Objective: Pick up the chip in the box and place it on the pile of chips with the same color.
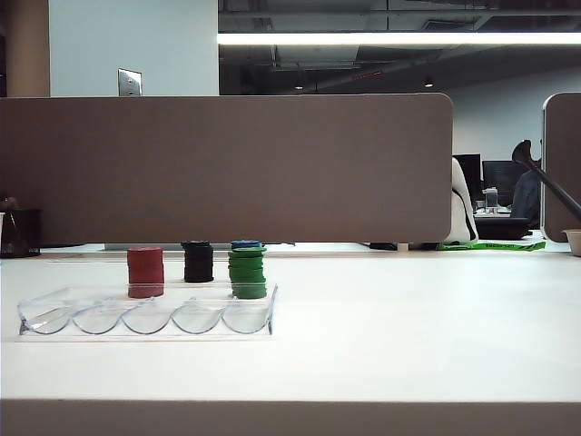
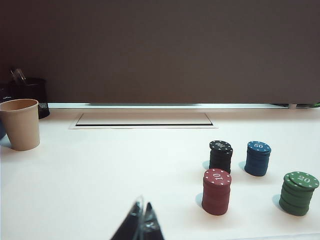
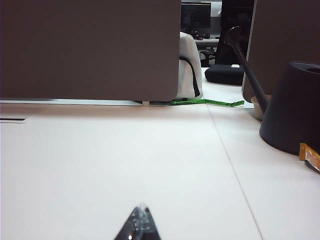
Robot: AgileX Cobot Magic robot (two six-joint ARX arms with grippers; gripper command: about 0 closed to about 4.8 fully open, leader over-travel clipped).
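My white counter (image 1: pixel 408 336) carries the clear box (image 1: pixel 145 316), red (image 1: pixel 145 271), black (image 1: pixel 198 262), blue (image 2: pixel 257 158) and green (image 1: pixel 247 272) chip stacks, and a paper cup (image 2: pixel 21 124).

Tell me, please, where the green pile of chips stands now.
In the exterior view the green pile stands left of centre on the table, just behind the clear box, to the right of the black pile and in front of the blue pile.

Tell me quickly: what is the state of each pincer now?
Left pincer: closed, holding nothing, well above the bare table.
Right pincer: closed, holding nothing, well above the bare table.
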